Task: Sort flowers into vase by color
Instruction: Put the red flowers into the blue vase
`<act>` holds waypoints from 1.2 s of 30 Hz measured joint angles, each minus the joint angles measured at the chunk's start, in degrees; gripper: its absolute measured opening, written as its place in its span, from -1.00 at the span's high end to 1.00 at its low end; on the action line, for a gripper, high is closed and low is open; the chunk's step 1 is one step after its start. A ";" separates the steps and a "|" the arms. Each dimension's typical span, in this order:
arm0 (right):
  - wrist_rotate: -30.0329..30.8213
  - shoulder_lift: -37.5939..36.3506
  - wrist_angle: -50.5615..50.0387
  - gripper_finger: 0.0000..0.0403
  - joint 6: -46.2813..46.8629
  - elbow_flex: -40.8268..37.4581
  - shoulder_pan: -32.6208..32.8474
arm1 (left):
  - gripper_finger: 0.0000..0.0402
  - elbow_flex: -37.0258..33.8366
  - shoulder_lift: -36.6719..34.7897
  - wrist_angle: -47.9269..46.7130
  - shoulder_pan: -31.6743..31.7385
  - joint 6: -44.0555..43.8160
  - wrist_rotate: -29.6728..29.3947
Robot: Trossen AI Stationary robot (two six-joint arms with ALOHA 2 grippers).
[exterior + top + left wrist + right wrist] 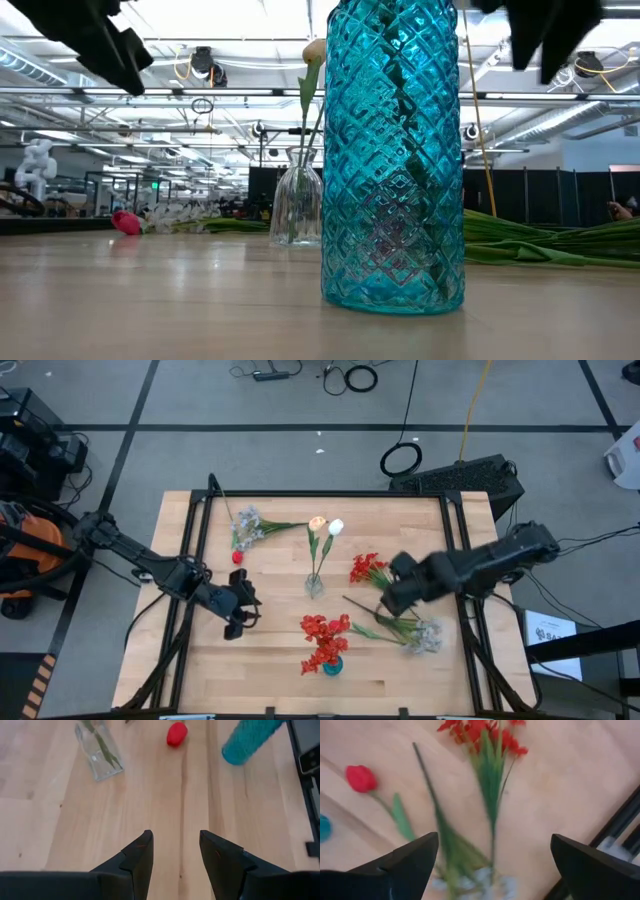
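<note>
Hovering over the flowers lying on the table's right side, the right gripper [385, 603] is seen with fingers spread wide and nothing between them — red clustered blooms [485, 735], green stems and a pale spray [425, 638] lie beneath it. The left gripper [243, 618] is held above bare wood at the table's left, fingers apart, empty. A blue vase [331, 665] with red blooms stands near the front edge; a clear vase [314, 586] at the centre holds white and peach tulips [326, 525]. A red tulip bud [237, 557] lies beside a second pale spray [247, 526] at the rear left.
</note>
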 joint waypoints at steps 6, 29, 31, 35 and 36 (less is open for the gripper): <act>-3.21 0.01 7.10 -0.87 -17.23 -7.86 -7.12 | 0.17 0.00 0.02 -0.07 0.85 -7.27 -0.21; -12.26 0.79 42.13 -0.87 -29.91 -39.71 -17.43 | 0.17 0.04 0.04 5.54 0.86 -9.42 -3.32; -13.85 2.69 43.11 -0.87 -30.61 -39.61 -17.90 | 0.17 0.04 0.07 5.49 0.86 -9.40 -3.32; -14.74 5.20 44.81 -0.86 -31.03 -39.47 -17.81 | 0.17 0.04 0.05 5.26 0.86 -9.40 -3.32; -14.88 5.56 44.70 -0.83 -30.82 -39.45 -17.81 | 0.17 0.04 0.06 5.21 0.86 -9.40 -3.33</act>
